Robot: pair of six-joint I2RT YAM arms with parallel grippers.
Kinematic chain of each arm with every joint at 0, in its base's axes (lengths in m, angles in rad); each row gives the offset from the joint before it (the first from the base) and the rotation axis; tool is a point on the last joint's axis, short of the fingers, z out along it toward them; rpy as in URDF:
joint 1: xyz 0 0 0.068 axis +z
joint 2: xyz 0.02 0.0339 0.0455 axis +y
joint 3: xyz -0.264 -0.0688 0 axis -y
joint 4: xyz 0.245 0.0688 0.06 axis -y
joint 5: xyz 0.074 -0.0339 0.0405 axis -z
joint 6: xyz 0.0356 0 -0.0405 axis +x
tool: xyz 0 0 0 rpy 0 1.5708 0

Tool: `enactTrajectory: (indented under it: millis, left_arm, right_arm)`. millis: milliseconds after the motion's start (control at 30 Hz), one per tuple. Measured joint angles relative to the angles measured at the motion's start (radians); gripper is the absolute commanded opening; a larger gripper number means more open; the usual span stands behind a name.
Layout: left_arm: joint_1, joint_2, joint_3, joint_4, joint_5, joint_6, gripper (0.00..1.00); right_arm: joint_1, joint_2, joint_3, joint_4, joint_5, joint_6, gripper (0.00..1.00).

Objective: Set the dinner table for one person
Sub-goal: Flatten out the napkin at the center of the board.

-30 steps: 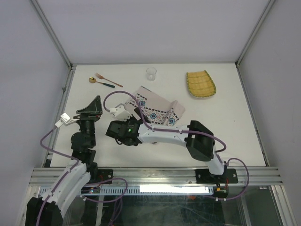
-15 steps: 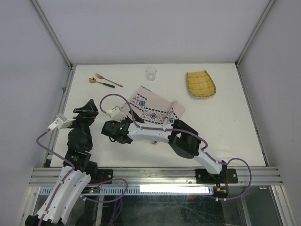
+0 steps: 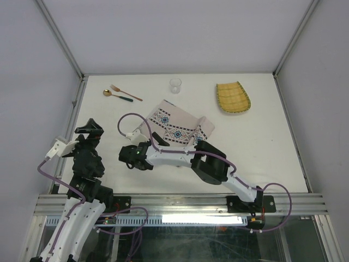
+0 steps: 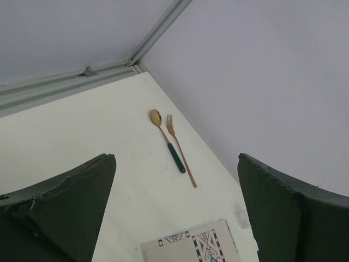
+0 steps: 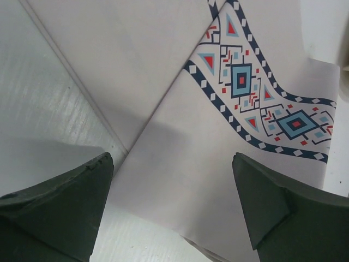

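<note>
The white dinner table [image 3: 262, 142] holds a pale placemat [image 3: 177, 126] with a blue-red patterned band, lying skewed at the centre with one part folded over. My right gripper [image 3: 146, 145] hovers open over its near-left pale part. In the right wrist view the open gripper [image 5: 172, 158] spans the placemat [image 5: 218, 136], gripping nothing. My left gripper [image 3: 88, 131] is open and empty at the table's left side. The left wrist view, with the open left gripper [image 4: 175, 174], shows a gold spoon [image 4: 166, 139], a fork [image 4: 180, 150] and the placemat's corner [image 4: 191, 248].
The spoon [image 3: 116, 95] and fork [image 3: 126, 93] lie at the far left. A clear glass [image 3: 174, 85] stands at the far middle. A yellow-green woven dish [image 3: 233, 97] sits at the far right. Metal rails and white walls bound the table.
My left arm has drawn back toward the near left. My right gripper has moved down, and the placemat's left part now lies spread out flatter.
</note>
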Motion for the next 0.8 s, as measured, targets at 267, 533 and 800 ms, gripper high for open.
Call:
enactTrajectory:
  millis: [267,533,800]
  left_arm:
    - [0.0,-0.048,0.002,-0.05,-0.072,0.004,0.99]
    - [0.0,-0.049,0.002,-0.068,-0.072,0.003,0.99]
    - [0.0,-0.05,0.002,-0.068,-0.072,0.003,0.99]
  right_arm:
    - [0.019,0.039,0.041,-0.034,0.0,0.017,0.92]
    - [0.04,0.044,0.045,-0.102,0.002,0.076,0.91]
    - [0.053,0.054,0.047,-0.161,0.008,0.144,0.67]
